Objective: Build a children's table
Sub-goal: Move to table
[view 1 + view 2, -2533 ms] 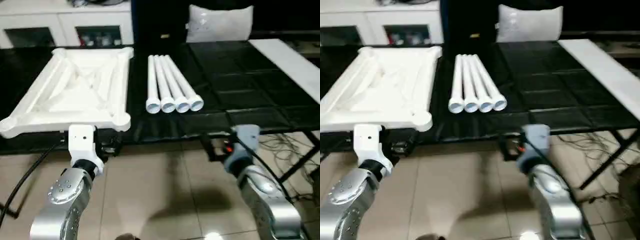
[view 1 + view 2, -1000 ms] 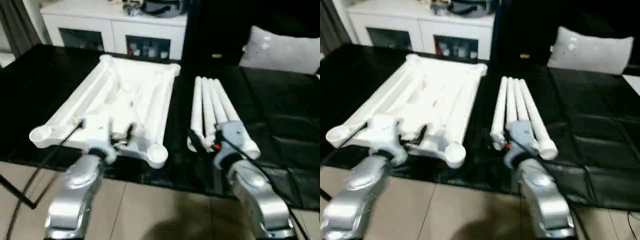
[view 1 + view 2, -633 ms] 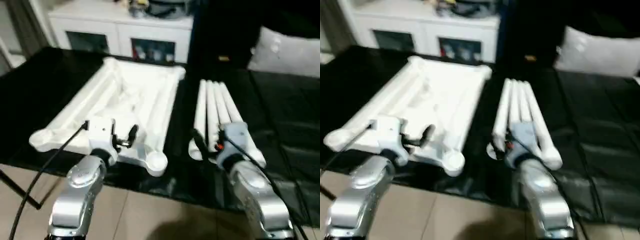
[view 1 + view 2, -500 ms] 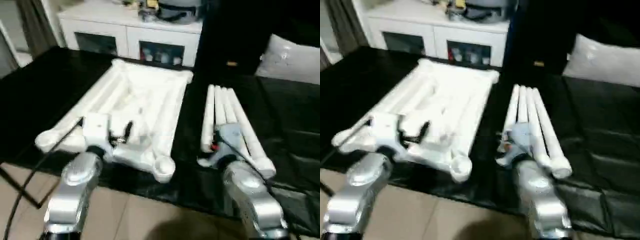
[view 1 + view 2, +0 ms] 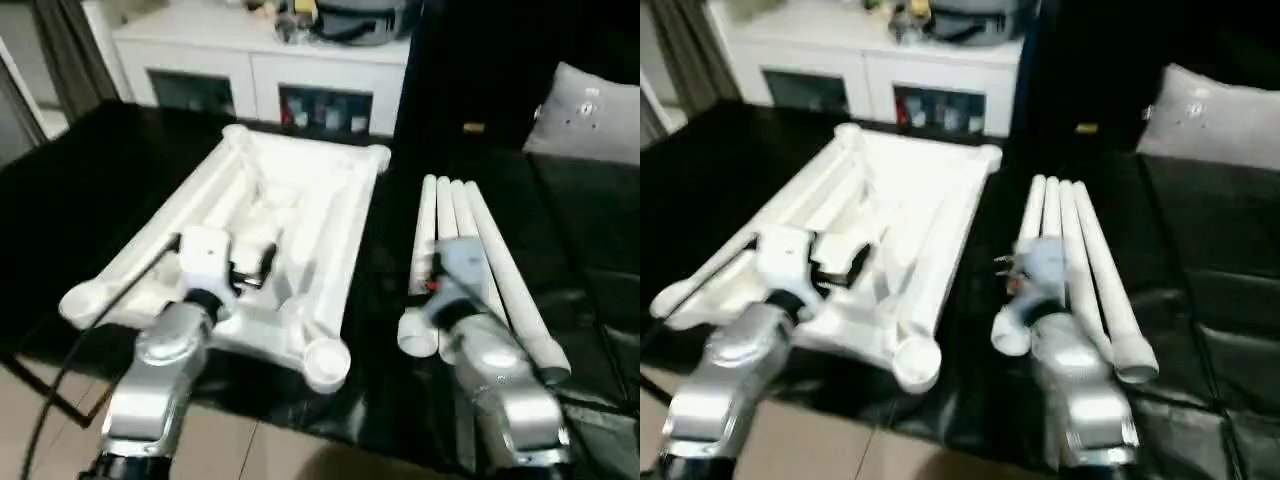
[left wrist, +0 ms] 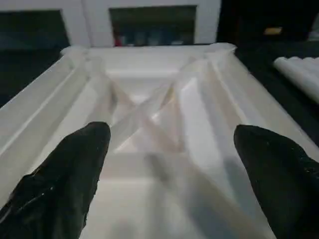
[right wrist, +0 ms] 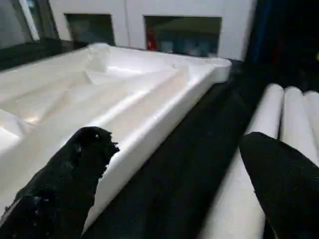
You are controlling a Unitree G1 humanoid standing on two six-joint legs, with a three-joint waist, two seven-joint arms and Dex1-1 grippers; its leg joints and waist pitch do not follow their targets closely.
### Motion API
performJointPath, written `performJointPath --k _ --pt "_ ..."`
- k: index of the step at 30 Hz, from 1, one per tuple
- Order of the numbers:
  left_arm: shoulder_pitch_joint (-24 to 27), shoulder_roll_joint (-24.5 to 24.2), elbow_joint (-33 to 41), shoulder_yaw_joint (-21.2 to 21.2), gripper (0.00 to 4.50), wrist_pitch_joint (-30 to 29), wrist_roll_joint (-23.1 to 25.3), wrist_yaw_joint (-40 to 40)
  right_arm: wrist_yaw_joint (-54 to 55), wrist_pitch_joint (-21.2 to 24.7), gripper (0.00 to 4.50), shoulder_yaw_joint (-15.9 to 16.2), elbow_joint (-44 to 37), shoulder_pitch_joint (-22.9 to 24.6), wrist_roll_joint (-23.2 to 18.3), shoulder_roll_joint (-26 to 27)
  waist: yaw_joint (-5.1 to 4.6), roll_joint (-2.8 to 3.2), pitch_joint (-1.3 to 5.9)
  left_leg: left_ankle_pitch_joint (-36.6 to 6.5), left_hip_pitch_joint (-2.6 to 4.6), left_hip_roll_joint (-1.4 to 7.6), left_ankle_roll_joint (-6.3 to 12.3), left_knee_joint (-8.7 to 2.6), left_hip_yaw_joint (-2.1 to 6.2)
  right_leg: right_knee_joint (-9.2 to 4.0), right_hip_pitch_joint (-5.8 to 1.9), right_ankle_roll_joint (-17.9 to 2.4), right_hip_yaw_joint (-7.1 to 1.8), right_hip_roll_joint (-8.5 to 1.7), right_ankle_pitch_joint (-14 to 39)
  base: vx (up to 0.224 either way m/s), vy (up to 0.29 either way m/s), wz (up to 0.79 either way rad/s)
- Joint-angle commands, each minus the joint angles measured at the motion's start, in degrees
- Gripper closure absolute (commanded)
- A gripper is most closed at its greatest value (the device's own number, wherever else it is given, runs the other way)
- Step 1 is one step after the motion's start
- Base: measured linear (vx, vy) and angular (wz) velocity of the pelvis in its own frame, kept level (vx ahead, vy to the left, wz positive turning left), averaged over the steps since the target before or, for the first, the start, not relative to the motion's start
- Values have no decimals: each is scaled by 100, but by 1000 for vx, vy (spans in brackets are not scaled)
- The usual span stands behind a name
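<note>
Over the upturned table top (image 5: 270,240) reaches the left gripper (image 6: 169,164), fingers wide apart, empty. Right gripper (image 7: 174,174), likewise spread and empty, hovers above the four legs (image 5: 470,250) on the black bench (image 5: 80,180); cabinet (image 5: 260,70) and cushion (image 5: 590,110) behind.

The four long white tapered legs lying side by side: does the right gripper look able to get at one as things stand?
Probably yes. The right gripper is open just above the near ends of the white tapered legs, its black fingers spread wide, with nothing between. The white ribbed plastic tabletop lies off to the side.
</note>
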State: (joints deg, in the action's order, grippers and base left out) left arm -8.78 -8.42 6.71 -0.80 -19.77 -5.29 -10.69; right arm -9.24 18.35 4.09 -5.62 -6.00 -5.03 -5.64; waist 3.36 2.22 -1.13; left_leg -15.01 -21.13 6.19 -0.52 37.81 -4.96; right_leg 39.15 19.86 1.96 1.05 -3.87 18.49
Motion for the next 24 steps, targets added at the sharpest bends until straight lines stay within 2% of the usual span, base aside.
performJointPath --k 1,2,3,4,5,6,7,8,9,10,11,12,13,14,15,16,17,18,19,20,21,22,23,24 --pt "-19 -3 -30 -125 6 -37 84 44 -5 22 0 -109 -30 82 68 -40 116 -165 426 3357 -215 123 1452 -30 84 -132 -399 -311 -376 -395 -4712 74 -12 5" --pt "-11 -23 -37 -141 6 -34 92 29 -8 35 0 -128 -28 86 73 -40 235 -125 447 2677 -280 128 774 -137 11 -78 -420 -71 -314 -338 -6276 137 -38 0" --pt "-6 -21 -35 -96 6 -46 54 33 -9 77 0 -172 -32 78 29 -16 242 -34 492 2207 -81 263 182 -69 -178 -122 -268 42 -555 -150 -6177 137 -38 0" --pt "-14 -20 -46 -64 6 -29 42 47 5 113 0 -185 -36 68 29 -16 338 -135 427 1294 -200 245 -433 -129 -287 -85 -291 104 -713 -28 -5875 91 -20 -33" --pt "-26 -22 -63 -52 6 -34 30 38 1 107 0 -176 -34 61 44 -20 400 -82 372 483 -185 306 -709 -159 -315 -203 -169 168 -842 -80 -4804 57 -2 -55" --pt "-27 -23 -64 -52 6 -34 29 38 1 106 0 -175 -33 60 45 -21 431 -105 349 -7 -143 312 -717 -105 -349 -311 -139 201 -962 -118 -4063 57 -2 -55" --pt "-40 -25 -92 -47 6 -34 28 17 1 87 0 -147 -37 56 55 -36 502 -145 259 -845 -63 313 -644 47 -339 -598 -88 118 -1310 -270 -2323 -15 46 -48" --pt "-41 -25 -95 -47 6 -34 28 14 2 85 0 -143 -39 56 54 -38 608 -220 187 -1088 -194 271 -443 295 -207 -856 -289 -87 -1771 -588 -736 -87 128 -57" --pt "-44 -22 -106 -44 6 -30 33 4 9 78 0 -126 -47 58 48 -48 692 -184 173 -1051 -242 310 -376 417 -70 -965 -331 -223 -1982 -753 -151 -87 128 -57" --pt "-45 -13 -116 -39 6 -24 32 -5 21 74 0 -119 -59 56 33 -57 723 -296 103 -690 -545 358 102 403 283 -936 -477 -542 -1792 -1005 55 -84 201 -71" --pt "-45 -9 -120 -40 6 -21 34 -7 26 72 0 -123 -62 55 25 -57 691 -23 196 -292 -330 335 469 147 381 -1026 -227 -860 -1511 -770 158 -94 267 -36" --pt "-45 1 -129 -40 6 -19 32 -12 38 71 0 -135 -66 50 10 -56 660 40 243 -184 -167 287 720 -36 348 -1026 -167 -953 -1390 -547 289 -94 267 -36" --pt "-48 5 -140 -56 6 -20 28 -8 38 75 0 -152 -64 46 24 -53 397 139 230 -457 241 296 1420 -552 307 -635 224 -882 -801 143 498 -112 305 3" --pt "-48 5 -140 -56 6 -20 28 -8 38 75 0 -152 -64 46 24 -53 193 212 187 -775 332 280 1847 -756 380 -227 450 -767 -363 365 675 -112 309 5" --pt "-58 2 -157 -76 6 -20 27 -3 20 80 0 -171 -55 42 52 -45 95 338 242 -931 313 269 2223 -1019 370 549 464 -354 196 349 540 -112 309 5" --pt "-64 1 -164 -80 6 -20 27 -4 13 82 0 -174 -52 41 61 -42 95 315 183 -614 275 379 2409 -984 339 672 610 -122 397 214 371 -104 274 12" --pt "-71 2 -172 -79 6 -19 29 -5 9 82 0 -174 -46 40 65 -41 38 241 138 -596 253 398 2347 -995 291 644 568 -11 541 153 212 -106 233 0" --pt "-71 2 -172 -79 6 -19 29 -5 9 82 0 -174 -46 40 65 -41 38 241 138 -596 253 398 2347 -995 291 644 568 -11 541 153 212 -106 233 0" --pt "-75 5 -178 -77 6 -17 32 -8 8 83 0 -172 -42 40 66 -43 23 89 140 -1385 230 353 1634 -1149 226 366 359 -53 482 -6 107 -116 217 -13" --pt "-75 5 -178 -77 6 -17 32 -8 8 83 0 -172 -42 40 66 -43 27 -16 138 -1810 174 338 1132 -1197 146 189 251 -124 343 -188 173 -123 210 -3" --pt "-75 5 -183 -70 6 -11 40 -15 15 93 0 -163 -47 40 58 -44 213 -363 158 -1980 -210 116 -33 88 129 -874 -27 -212 -657 -1905 1555 -123 210 -3" --pt "-78 10 -189 -60 6 -7 41 -12 18 102 0 -158 -51 39 50 -41 166 -163 271 -1170 -567 -121 -472 1192 547 -1025 -111 -296 -1123 -2075 1455 -96 201 -23" --pt "-76 12 -189 -58 6 0 45 -10 18 107 0 -154 -52 40 48 -41 276 -93 145 -585 -657 -160 -839 1136 564 -956 -185 -204 -440 -1579 1387 -84 229 -38" --pt "-61 14 -181 -62 6 33 63 0 17 120 0 -143 -54 43 45 -41 217 -249 52 -656 -518 -100 -815 1000 462 -1064 -71 -439 -367 -1409 1456 -84 229 -38"
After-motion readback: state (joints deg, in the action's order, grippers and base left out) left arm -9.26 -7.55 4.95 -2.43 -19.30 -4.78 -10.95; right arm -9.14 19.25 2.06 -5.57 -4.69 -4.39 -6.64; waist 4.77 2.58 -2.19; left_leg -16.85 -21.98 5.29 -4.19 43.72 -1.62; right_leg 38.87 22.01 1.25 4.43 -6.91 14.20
